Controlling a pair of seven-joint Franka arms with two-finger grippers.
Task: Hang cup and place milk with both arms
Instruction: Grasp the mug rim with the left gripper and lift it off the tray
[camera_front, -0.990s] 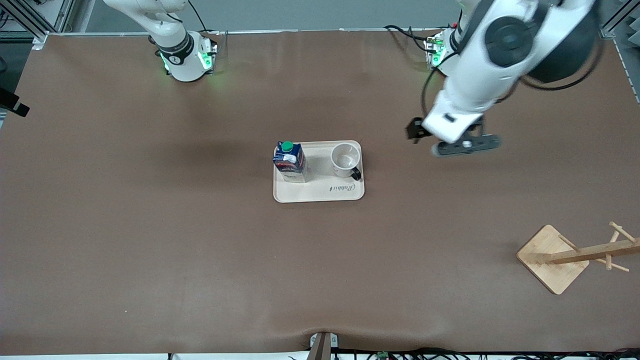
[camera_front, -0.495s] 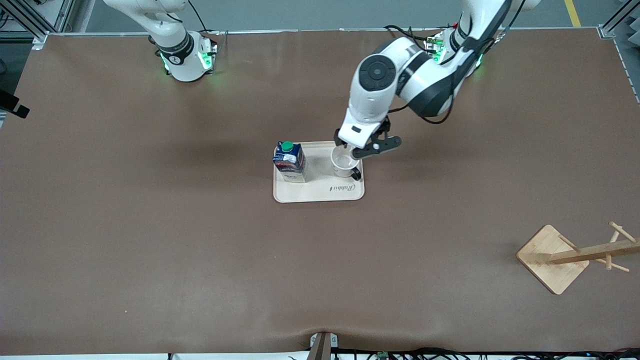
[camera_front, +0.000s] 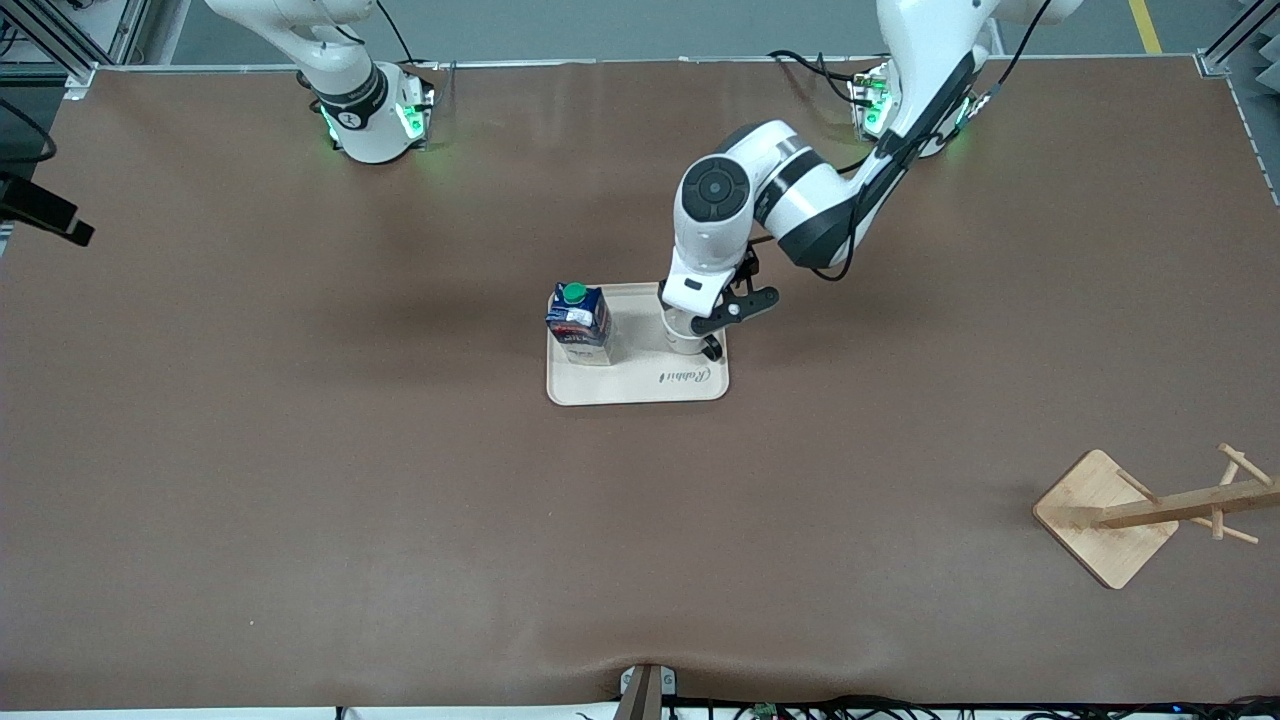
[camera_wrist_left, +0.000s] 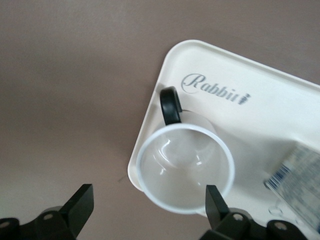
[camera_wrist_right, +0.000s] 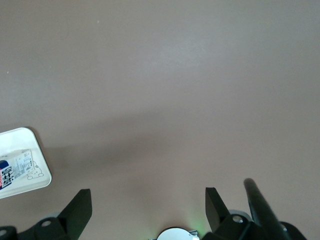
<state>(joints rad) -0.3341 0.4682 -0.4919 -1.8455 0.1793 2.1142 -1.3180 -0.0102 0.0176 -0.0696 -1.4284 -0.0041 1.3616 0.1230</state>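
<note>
On the cream tray (camera_front: 640, 388) mid-surface, the white cup (camera_wrist_left: 186, 167) with black handle stands upright toward the left arm's end, the blue green-capped milk (camera_front: 579, 322) beside it, left claw (camera_wrist_left: 150, 202) spread wide over the cup, right claw (camera_wrist_right: 148, 207) open, waiting.

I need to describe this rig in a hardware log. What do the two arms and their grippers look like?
Both are white jointed arms with black joint bands. The left arm has a round black disc on its wrist joint and black cables along it. The right arm shows a small marking on its black band. Their white bases glow green. The left gripper and right gripper have black, wedge-shaped fingers.
</note>
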